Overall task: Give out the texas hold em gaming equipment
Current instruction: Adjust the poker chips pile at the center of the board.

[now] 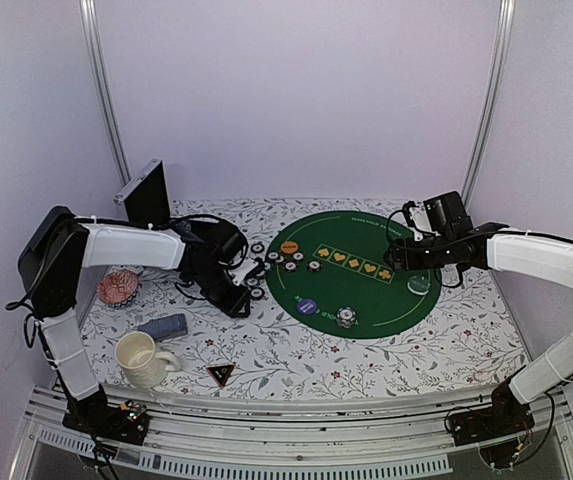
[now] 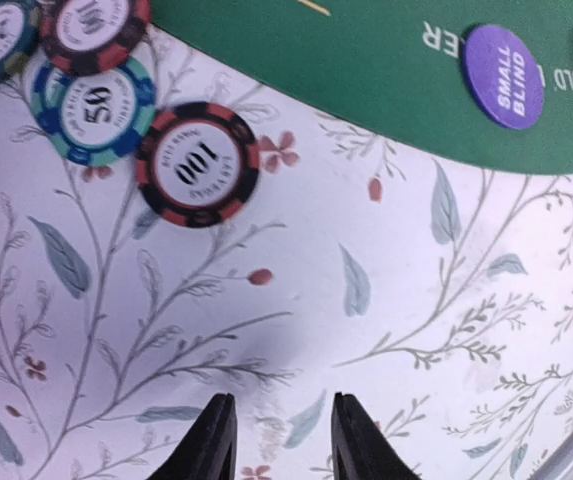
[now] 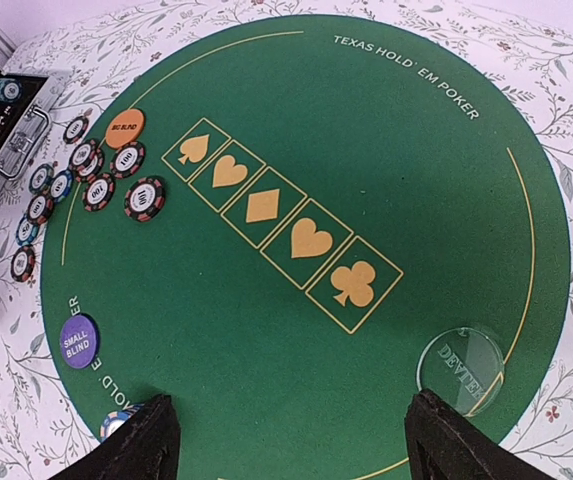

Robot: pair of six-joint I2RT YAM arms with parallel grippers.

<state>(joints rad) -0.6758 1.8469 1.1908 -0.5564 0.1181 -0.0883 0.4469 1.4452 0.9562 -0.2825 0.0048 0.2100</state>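
**A:** From overhead, which step is this?

**B:** Handing out chips, I'd judge. The left end effector (image 1: 238, 300) sits low over the tabletop (image 1: 416, 350), just off the left edge of the green mat (image 1: 366, 300) and beside the loose chips (image 1: 266, 265). The right end effector (image 1: 413, 258) hangs over the mat's right side.

**A:** Counts?

**B:** On the mat there is one orange button (image 1: 289, 246), one purple button (image 1: 307, 306), one chip stack (image 1: 346, 318) and one clear disc (image 1: 421, 284). Well off its near-left side lie one folded grey-blue cloth (image 1: 163, 327), one black triangle (image 1: 220, 375), one mug (image 1: 144, 358) and one pink dish (image 1: 118, 287).

**A:** And the left wrist view?

**B:** The left end effector (image 2: 284, 440) has its fingers narrowly parted with nothing between them. Four loose chips lie ahead, off the mat's edge, and the nearest is a red-and-black 100 chip (image 2: 198, 165). The next move probably calls for reaching forward, spreading a little and pinching low at that flat chip's rim.

**A:** Right wrist?

**B:** The right end effector (image 3: 291, 450) is spread wide and empty above the mat. About ten chips crowd the mat's left rim, but they overlap, so I can't give an exact number. There is also one open case (image 3: 6, 130) beyond that rim.
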